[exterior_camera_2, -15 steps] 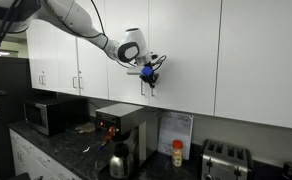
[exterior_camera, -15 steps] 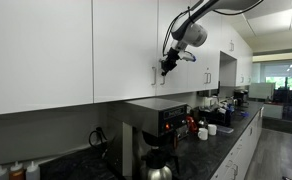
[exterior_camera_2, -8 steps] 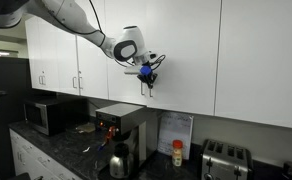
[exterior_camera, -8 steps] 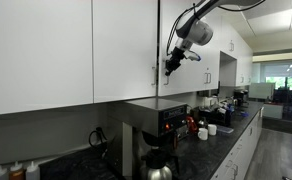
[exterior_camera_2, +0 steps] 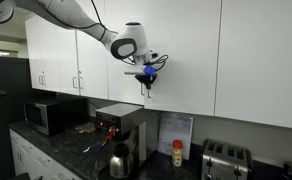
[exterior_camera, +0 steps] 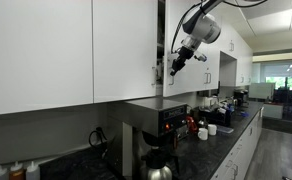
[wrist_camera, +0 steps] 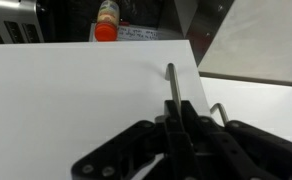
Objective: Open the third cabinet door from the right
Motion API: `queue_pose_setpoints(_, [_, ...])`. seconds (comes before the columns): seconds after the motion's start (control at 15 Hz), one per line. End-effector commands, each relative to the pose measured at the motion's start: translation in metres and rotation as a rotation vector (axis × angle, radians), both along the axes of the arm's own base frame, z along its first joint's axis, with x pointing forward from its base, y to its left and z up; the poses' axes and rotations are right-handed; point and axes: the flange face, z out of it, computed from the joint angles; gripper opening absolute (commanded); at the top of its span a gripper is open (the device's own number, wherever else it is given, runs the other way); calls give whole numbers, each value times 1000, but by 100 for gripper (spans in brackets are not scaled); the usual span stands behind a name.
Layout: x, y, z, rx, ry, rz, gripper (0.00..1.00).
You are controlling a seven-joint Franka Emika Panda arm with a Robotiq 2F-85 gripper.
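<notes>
The third cabinet door from the right (exterior_camera_2: 186, 50) is a tall plain white door. Its short silver bar handle (wrist_camera: 171, 85) sits at the lower left corner. My gripper (exterior_camera_2: 147, 80) is shut on that handle, and the bar runs straight in between the fingers in the wrist view (wrist_camera: 182, 128). In an exterior view the gripper (exterior_camera: 175, 68) holds the door's edge out from the cabinet face, with a dark gap (exterior_camera: 162, 40) beside it. The twin door (exterior_camera: 126, 45) stays shut. Its handle (wrist_camera: 218, 110) shows just beside my fingers.
A coffee machine (exterior_camera_2: 121, 125) stands on the dark counter right under the door, with a carafe (exterior_camera_2: 117, 160) in front of it. A microwave (exterior_camera_2: 48, 113), a toaster (exterior_camera_2: 221, 158) and an orange-capped bottle (exterior_camera_2: 177, 153) are on the same counter. White doors run along both sides.
The gripper has pulled outward from the cabinet face with the handle. The door has swung a little further open and the dark gap at its edge has widened.
</notes>
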Motion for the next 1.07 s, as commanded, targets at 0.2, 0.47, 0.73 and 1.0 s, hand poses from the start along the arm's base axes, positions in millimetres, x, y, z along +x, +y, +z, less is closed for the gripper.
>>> queue_pose_setpoints(0.2, [-40, -20, 31, 73, 8, 109, 2])
queue_pose_setpoints(0.47, [-48, -34, 31, 67, 21, 162, 2])
queue_pose_setpoints(0.73, [-58, -49, 32, 75, 37, 208, 2])
queue_pose_setpoints(1.0, [-69, -65, 33, 82, 46, 252, 2])
